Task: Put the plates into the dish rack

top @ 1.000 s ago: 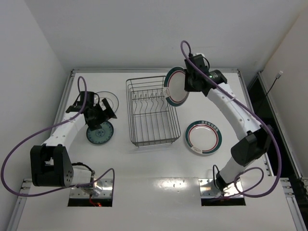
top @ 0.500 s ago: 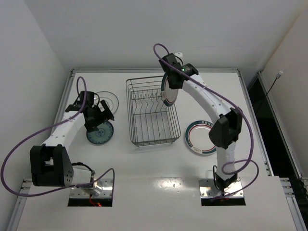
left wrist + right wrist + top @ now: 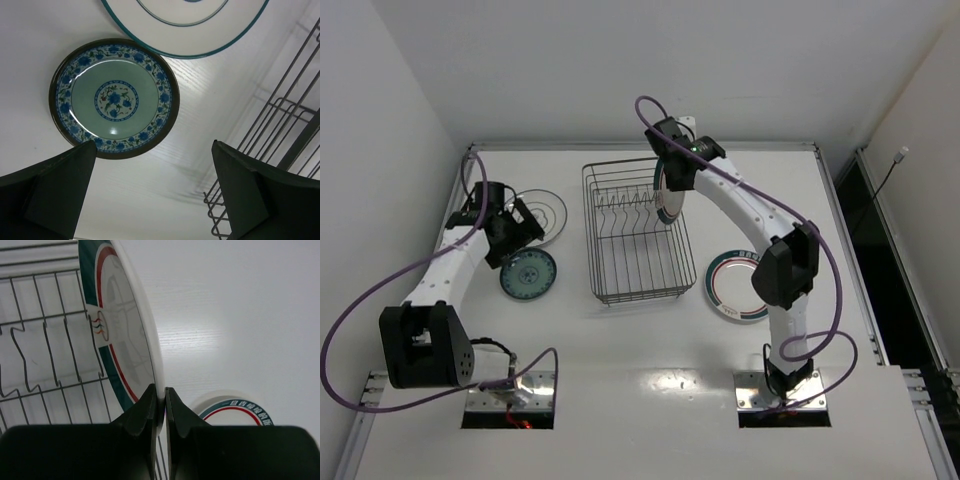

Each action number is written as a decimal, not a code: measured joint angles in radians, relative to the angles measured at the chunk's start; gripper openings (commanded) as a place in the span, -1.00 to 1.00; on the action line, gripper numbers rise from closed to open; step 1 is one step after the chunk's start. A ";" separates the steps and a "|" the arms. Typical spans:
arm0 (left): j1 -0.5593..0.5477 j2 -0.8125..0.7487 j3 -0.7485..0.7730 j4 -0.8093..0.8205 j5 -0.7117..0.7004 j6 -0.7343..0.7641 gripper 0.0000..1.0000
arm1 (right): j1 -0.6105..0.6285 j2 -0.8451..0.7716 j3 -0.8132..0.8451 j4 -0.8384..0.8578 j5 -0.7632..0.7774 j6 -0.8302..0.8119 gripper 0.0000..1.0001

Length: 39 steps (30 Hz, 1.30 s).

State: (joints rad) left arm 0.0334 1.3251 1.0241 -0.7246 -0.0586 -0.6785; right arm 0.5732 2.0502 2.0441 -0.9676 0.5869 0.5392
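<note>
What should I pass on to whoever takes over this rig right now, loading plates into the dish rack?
The right pincer is shut on a banded plate, held upright over the right side of the dish rack, not released.
The left pincer is open and empty above the teal plate on the table.
The whitish plate lies just beyond it; the second banded plate lies right of the rack.
Done: nothing loaded.
Left: seat the held plate, then the other three.

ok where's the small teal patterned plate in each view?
Top external: small teal plate lies flat on the table, left of the dish rack.
Left wrist: the plate is upper left of centre, face up.
Right wrist: not in it.
Shared landmark: the dish rack, at the right edge in left wrist, left side in right wrist.
</note>
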 measured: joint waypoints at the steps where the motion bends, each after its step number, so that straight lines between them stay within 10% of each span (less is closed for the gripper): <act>1: 0.015 0.006 0.000 0.009 0.014 -0.008 1.00 | 0.003 -0.011 -0.022 0.006 -0.006 0.006 -0.94; 15: 0.073 0.223 0.036 0.158 0.171 -0.088 1.00 | 0.037 -0.029 -0.169 0.078 -0.082 0.032 -0.54; 28: 0.074 0.256 0.135 0.171 0.221 -0.071 1.00 | 0.024 -0.205 -0.215 -0.058 -0.089 0.026 0.64; 35: 0.074 0.170 0.111 0.171 0.262 -0.040 1.00 | -0.441 -0.790 -0.686 0.074 -0.240 0.018 0.71; 39: 0.074 0.156 0.071 0.178 0.290 -0.037 1.00 | -0.687 -0.790 -0.961 0.084 -0.382 0.003 0.77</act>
State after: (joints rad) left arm 0.1074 1.4811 1.0950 -0.5465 0.2314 -0.7151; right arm -0.1139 1.2598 1.0836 -0.8841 0.2050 0.5426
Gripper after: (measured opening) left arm 1.000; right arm 0.867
